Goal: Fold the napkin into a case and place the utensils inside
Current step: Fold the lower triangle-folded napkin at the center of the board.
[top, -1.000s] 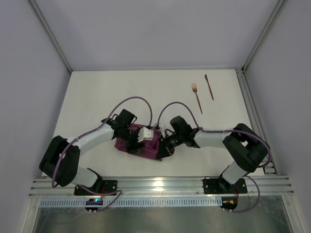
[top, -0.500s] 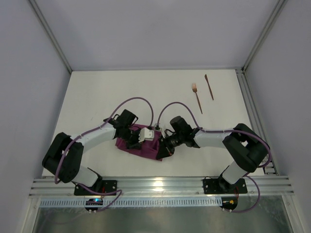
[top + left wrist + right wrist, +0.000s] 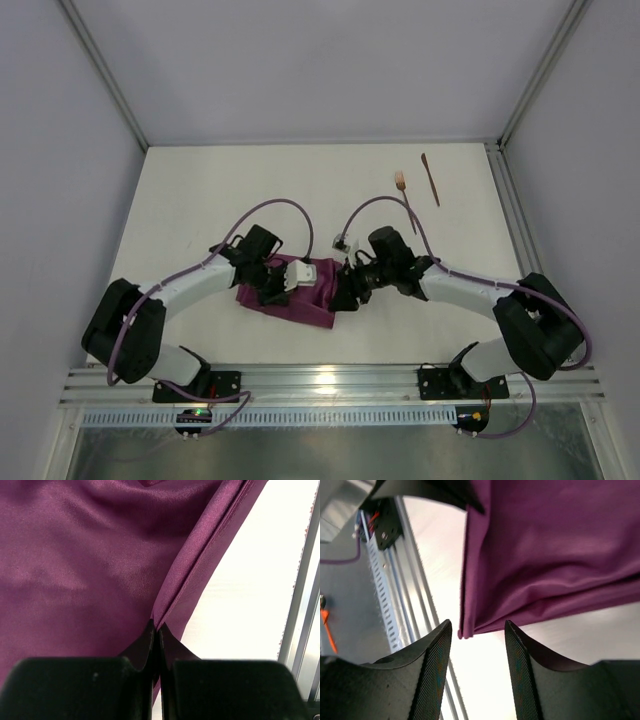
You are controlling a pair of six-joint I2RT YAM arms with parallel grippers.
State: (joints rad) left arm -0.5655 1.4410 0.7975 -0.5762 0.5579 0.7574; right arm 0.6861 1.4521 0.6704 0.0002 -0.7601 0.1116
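The left gripper [image 3: 156,626] pinches tight a fold of the magenta-purple soft cloth napkin [image 3: 300,308], while the right gripper [image 3: 477,626] gapes empty just beside the napkin's right end, nearer the slim copper metal fork [image 3: 405,200] and thin copper knife [image 3: 430,180] lying well beyond.

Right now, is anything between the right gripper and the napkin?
Nothing visible. The right gripper is open and a corner of the napkin sits just ahead of it, with only bare table between. The left gripper is shut on a fold.
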